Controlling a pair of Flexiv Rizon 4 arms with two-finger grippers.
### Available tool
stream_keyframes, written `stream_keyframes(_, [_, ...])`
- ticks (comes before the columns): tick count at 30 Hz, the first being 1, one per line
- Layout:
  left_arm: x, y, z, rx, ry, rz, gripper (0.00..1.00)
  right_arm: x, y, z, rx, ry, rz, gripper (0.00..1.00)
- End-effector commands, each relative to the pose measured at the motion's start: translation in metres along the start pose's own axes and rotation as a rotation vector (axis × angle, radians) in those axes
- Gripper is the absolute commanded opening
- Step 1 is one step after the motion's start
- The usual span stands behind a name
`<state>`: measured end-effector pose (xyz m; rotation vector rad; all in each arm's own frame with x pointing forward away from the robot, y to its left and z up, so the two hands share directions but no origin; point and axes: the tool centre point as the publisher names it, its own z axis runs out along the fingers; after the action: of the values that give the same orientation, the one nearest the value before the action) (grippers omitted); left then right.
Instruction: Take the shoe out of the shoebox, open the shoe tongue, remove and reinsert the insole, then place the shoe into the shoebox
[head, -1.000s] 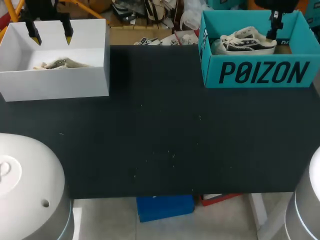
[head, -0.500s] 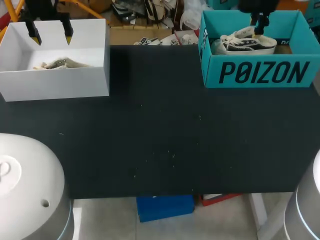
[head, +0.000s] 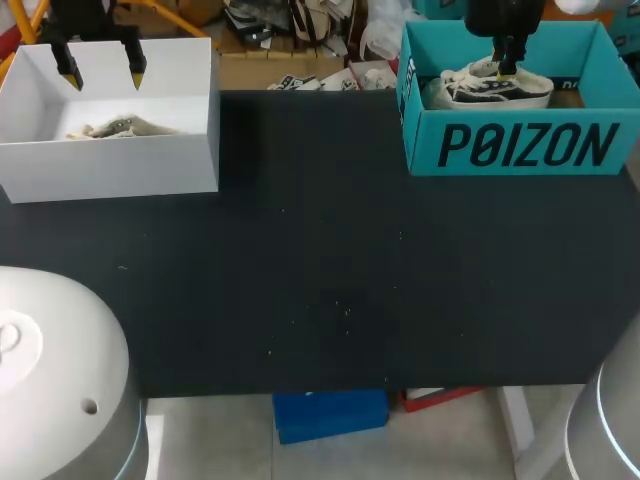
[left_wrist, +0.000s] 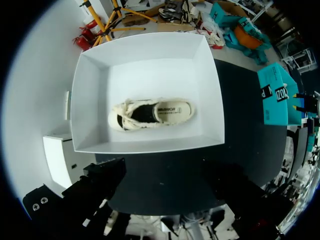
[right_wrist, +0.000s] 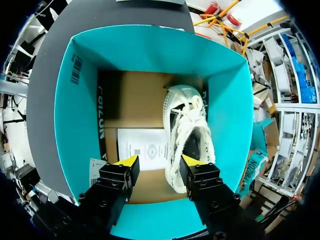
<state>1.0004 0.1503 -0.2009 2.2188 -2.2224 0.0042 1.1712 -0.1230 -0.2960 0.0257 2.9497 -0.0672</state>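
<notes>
The right gripper hangs inside the teal shoebox with its two yellow-tipped fingers spread apart and gripping nothing. One tip is above the heel end of a white and black sneaker. The other is above a printed paper sheet on the cardboard floor beside the shoe. So the sneaker lies under and ahead of one finger, toe pointing away, its near side wall between the two.

This looks like the first step, taking the shoe out. The next move probably calls for lowering and closing.

At the table's other far corner, the left gripper hovers with its fingers apart over a white box holding a cream shoe.
</notes>
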Motion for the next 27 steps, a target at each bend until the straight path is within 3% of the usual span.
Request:
stream_keyframes(1, [0.000,0.000,-0.001,-0.001,-0.001,-0.001,1.00,-0.012,0.001,0.022,-0.003,0.028,-0.001,0.50])
stream_keyframes(14, [0.000,0.000,-0.001,-0.001,-0.001,-0.001,1.00,-0.022,-0.009,0.048,-0.008,0.040,-0.003,0.52])
stream_keyframes(27, [0.000,0.000,-0.001,-0.001,-0.001,-0.001,1.00,-0.028,-0.011,0.074,-0.008,0.059,-0.009,0.48])
